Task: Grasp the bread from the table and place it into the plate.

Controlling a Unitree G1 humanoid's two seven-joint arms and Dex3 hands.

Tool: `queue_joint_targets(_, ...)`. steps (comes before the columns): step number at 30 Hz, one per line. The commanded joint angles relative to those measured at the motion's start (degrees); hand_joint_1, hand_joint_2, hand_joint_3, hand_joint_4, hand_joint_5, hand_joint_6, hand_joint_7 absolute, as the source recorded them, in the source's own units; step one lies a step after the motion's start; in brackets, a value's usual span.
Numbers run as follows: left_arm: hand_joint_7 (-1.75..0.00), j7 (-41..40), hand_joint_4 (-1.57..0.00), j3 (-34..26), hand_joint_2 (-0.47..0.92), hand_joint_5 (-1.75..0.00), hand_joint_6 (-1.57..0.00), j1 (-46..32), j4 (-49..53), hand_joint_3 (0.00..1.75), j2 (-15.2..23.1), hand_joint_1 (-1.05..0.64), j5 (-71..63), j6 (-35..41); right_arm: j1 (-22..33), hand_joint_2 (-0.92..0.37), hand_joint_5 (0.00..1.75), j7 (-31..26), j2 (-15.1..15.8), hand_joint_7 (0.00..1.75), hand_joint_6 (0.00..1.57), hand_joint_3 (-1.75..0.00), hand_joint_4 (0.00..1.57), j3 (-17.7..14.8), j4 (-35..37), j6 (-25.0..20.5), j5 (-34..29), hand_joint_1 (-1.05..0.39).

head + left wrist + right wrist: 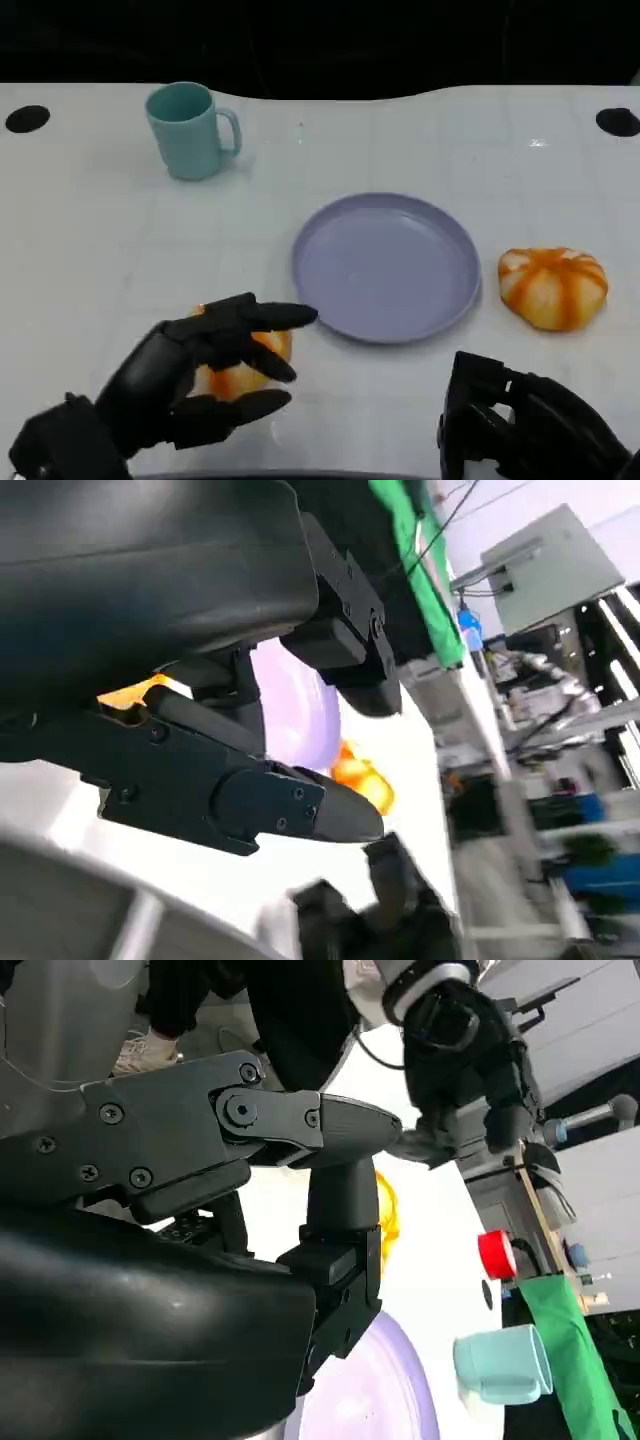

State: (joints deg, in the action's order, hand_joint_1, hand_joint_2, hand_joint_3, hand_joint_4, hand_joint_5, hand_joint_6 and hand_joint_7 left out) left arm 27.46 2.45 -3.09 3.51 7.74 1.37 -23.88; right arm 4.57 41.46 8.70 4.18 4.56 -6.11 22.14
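Left hand above the bread, beside the plate
The left hand [200, 370] hovers above the bread [243, 372] on the white surface [100, 250], fingers half open, just left of the purple plate [387, 266]; the right hand [520, 425] rests near the front edge, fingers curled, holding nothing

The white table [100, 240] before me carried a faint grid of pale lines and two dark round holes [27, 118] at its far corners; beyond its wavy far edge the room lay black. From my wrists I saw a green cloth [415, 570] hanging at the table's end, a grey cabinet [545, 565] (blurred), a red button [496, 1254], and bright ceiling strip lights [620, 645].
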Motion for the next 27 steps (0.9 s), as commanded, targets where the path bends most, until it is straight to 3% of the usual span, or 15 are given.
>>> queue_joint_targets(1, -0.05, -4.91, -0.34, -0.23, 0.92, -0.72, -0.42, -0.06, -3.91, 0.08, 3.79, -0.65, -8.5, -1.02, -0.07, -0.92, 1.75, 0.1, 0.47, 1.72, 0.41, -0.46, 0.6, -0.79, 0.09, 0.36, 0.22, -0.52)
queue_joint_targets(5, -0.02, -9.58, -0.28, -0.51, 0.92, -0.68, -0.39, -0.57, -7.38, 0.07, 6.89, -0.67, -17.79, -0.88, -0.03, -0.92, 1.75, 0.31, 0.34, 1.72, 0.4, -0.47, 0.6, -0.75, 0.22, 0.94, 0.18, -0.51)
queue_joint_targets(8, -0.01, -14.54, -0.35, -0.48, 0.92, -0.52, -0.38, -1.11, -10.62, 0.09, 8.68, -0.7, -27.19, -0.03, 0.06, -0.92, 1.75, 0.62, 0.36, 1.72, 0.4, -0.47, 0.61, -0.72, 0.14, 1.0, 0.37, -0.51)
queue_joint_targets(17, 0.0, -21.13, -0.42, 2.88, 0.92, -0.29, -0.32, -0.78, -16.54, 0.07, 12.18, -0.73, -48.25, 5.93, -0.1, -0.92, 1.75, 0.95, 0.25, 1.73, 0.41, -0.48, 0.62, -0.79, 0.45, 1.06, 0.49, -0.52)
queue_joint_targets(27, 0.0, -17.01, -0.39, 10.03, 0.92, -0.18, -0.27, 3.99, -14.84, 0.08, 12.88, -0.76, -60.21, 16.37, -0.21, -0.92, 1.75, 1.0, 0.61, 1.73, 0.41, -0.47, 0.62, -1.18, 0.59, 0.87, 0.48, -0.51)
